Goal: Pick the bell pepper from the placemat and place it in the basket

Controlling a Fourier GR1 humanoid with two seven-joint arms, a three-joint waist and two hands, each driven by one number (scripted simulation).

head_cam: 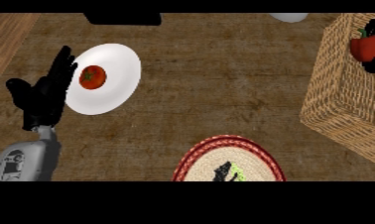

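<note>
The black left hand rests open at the view's left, fingers straight up, just beside a round white plate holding a red tomato. The red bell pepper is at the woven wicker basket (the right hand, a black scrap under it, shows too little to tell its state), well apart from the red-rimmed woven placemat.

Bell pepper: red.
Basket: we see tan (woven all over).
Placemat: beige, red-striped rim.
Plate: white.
</note>
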